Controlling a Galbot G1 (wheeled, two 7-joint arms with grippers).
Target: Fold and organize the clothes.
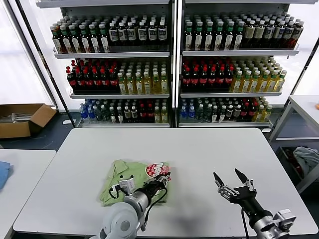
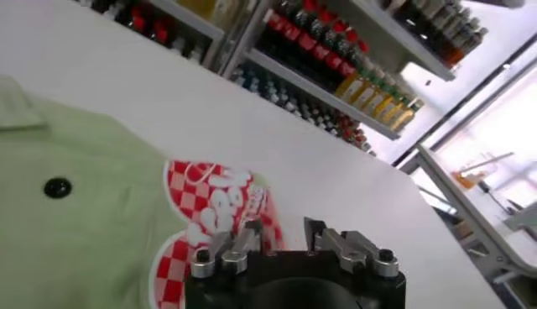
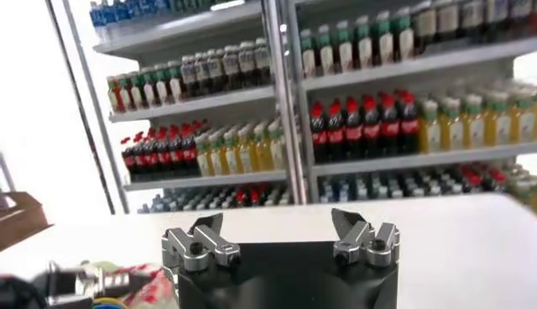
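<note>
Shirt (image 1: 133,180) fairly flat on desk (image 1: 209,149), near front edge. Left claw (image 1: 160,180) released over its red print; right claw (image 1: 232,180) released, well apart. Soft, light, limp: pinch at hem edge.

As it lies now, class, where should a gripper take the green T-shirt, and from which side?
Probably the T-shirt's right edge by the red-and-white print: the open left gripper already sits over it. Come from above, pinching the edge.

One light green T-shirt (image 1: 133,180) lies on one white bench (image 1: 209,154). Two grippers show, left gripper (image 1: 162,180) and right gripper (image 1: 231,178). Two shelving units (image 1: 172,59) hold bottles, too many to count.
</note>
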